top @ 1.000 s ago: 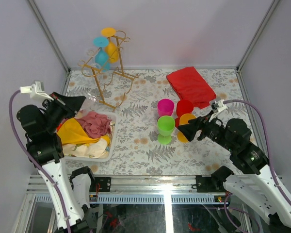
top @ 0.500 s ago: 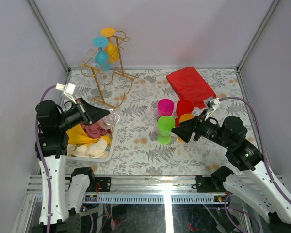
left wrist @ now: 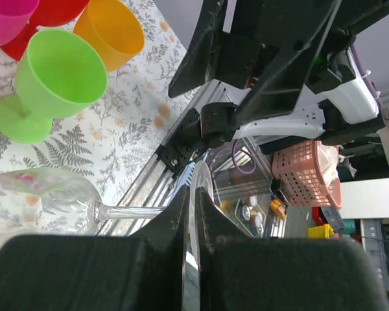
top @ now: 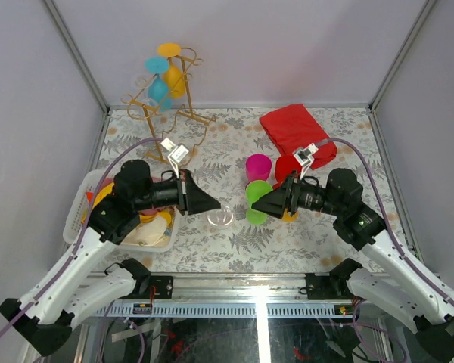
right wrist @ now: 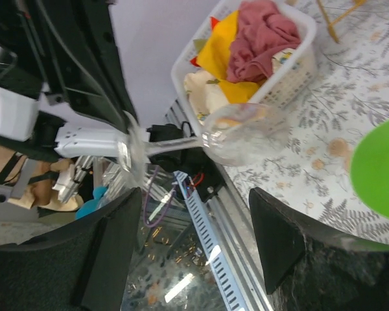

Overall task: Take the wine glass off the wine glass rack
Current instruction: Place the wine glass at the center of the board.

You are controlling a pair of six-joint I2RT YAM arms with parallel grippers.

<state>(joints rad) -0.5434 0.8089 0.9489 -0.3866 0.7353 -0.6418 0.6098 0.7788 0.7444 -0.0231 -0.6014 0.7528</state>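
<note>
My left jaws are closed on the foot of the clear wine glass (top: 221, 218), its disc clamped edge-on between them. The stem hangs down from them, bowl lowest, over the counter (top: 227, 144). My right jaws stand wide apart and hold nothing; they face the bowl from the opposite side, near but not touching, with the green goblet (top: 257, 198) just beside them. The wine glass rack (top: 155, 134) stands well apart behind my left jaws at the far side of the counter, a blue glass (top: 158, 87) and a yellow glass (top: 175, 79) hanging on it, the clear wine glass off it.
</note>
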